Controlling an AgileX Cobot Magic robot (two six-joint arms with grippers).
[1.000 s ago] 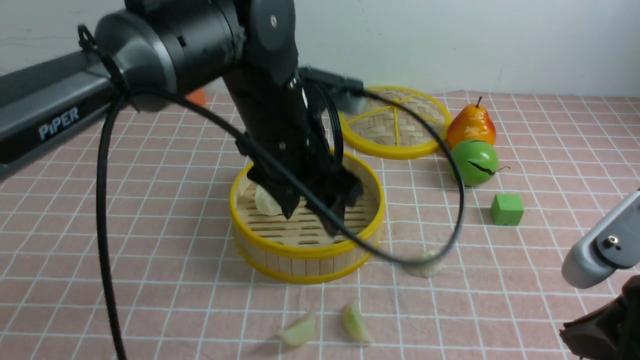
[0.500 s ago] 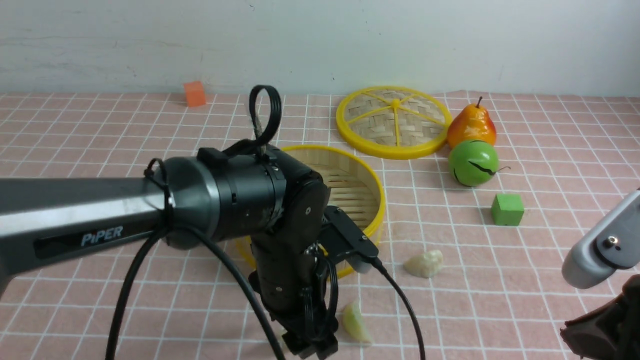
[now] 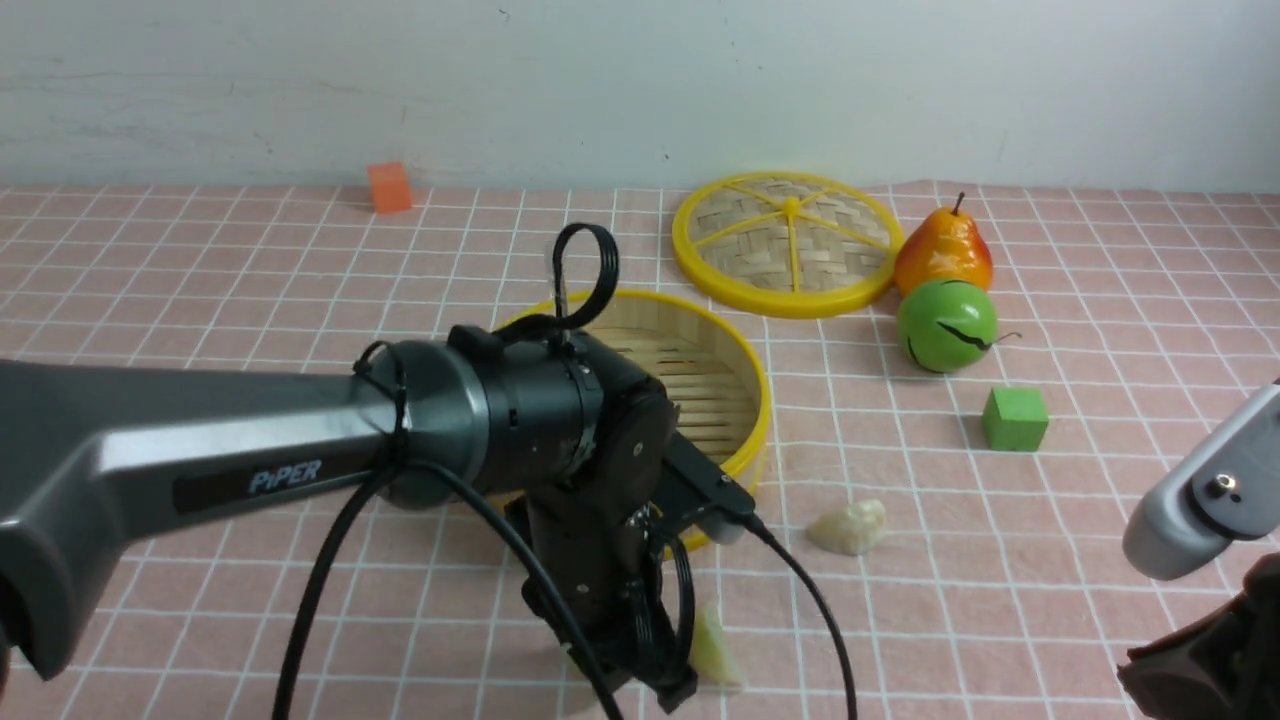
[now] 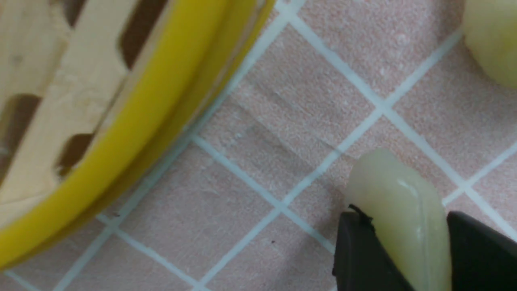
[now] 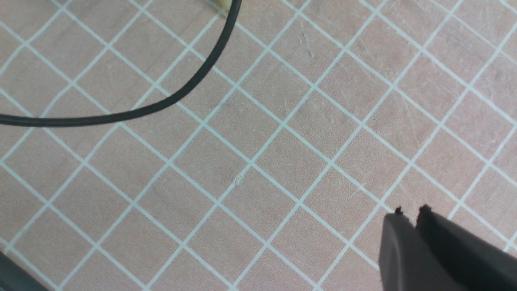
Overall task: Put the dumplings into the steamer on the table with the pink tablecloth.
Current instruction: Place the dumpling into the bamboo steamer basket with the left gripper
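I note: tablecloth [image 3: 200,260] pink, white grid checks; steamer [image 3: 690,310] rims yellow, slats tan; dumpling [image 4: 400,214] pale greenish-cream; cube [image 3: 1014,419] green.

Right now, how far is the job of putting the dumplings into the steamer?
Done: unclear; the left arm hides much of the steamer, and its visible floor is bare. In hand: the left end effector pinches one dumpling, lying on the tablecloth. Left: two more dumplings there, one beside it, one further right.
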